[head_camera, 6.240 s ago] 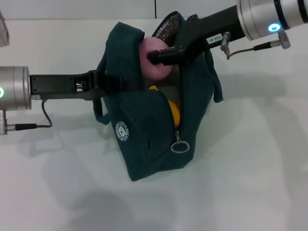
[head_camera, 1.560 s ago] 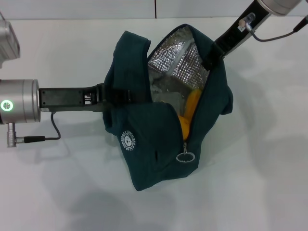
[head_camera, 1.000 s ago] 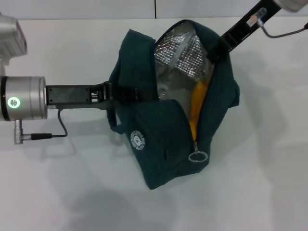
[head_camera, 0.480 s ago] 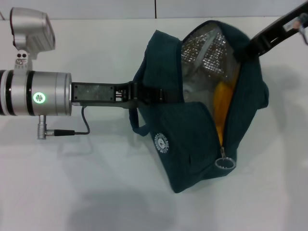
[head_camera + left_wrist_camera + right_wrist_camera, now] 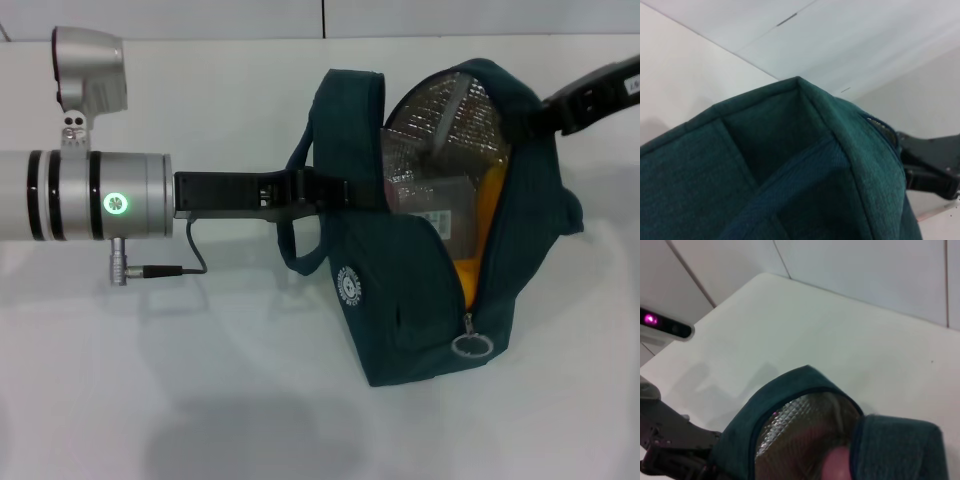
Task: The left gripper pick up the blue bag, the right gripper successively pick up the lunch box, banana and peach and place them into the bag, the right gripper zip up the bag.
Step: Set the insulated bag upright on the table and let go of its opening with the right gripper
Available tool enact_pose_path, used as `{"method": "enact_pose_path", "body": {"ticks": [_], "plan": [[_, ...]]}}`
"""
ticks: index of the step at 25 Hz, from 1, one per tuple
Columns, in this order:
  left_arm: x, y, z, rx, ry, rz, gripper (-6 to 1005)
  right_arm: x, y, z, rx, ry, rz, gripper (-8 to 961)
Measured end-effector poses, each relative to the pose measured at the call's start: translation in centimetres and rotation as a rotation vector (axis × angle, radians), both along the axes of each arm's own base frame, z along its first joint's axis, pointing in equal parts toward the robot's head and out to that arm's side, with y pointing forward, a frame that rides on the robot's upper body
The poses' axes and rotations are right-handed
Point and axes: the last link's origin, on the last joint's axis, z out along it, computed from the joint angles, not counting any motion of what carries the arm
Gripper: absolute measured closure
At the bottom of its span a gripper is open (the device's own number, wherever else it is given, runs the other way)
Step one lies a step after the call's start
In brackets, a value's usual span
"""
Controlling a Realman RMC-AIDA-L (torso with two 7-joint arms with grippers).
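The blue bag has been shifted rightward over the bench, pinched at its rim by the left pincer. The right pincer grips the opposite edge; the zip is still undone.

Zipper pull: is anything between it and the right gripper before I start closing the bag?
Nothing visible blocks it. The zipper pull hangs free at the low end of the open blue bag. The right gripper sits at the bag's far rim, the left gripper at the opposite side.
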Motion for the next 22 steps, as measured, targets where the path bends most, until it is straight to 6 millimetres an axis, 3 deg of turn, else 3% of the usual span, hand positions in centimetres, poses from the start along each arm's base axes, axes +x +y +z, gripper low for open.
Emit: {"method": "enact_pose_path", "body": {"ticks": [6, 19, 22], "plan": [[-0.4, -0.3, -0.3, -0.007, -0.009, 0.026, 943, 1.4, 0.1, -0.9, 0.000, 0.076, 0.001, 895], [-1.0, -0.7, -0.2, -0.003, -0.029, 0.053, 942, 1.9, -0.7, 1.3, 0.053, 0.261, 0.105, 884], [-1.0, -0.7, -0.1, -0.002, -0.030, 0.055, 942, 2.0, -0.8, 1.3, 0.053, 0.266, 0.104, 786]]}}
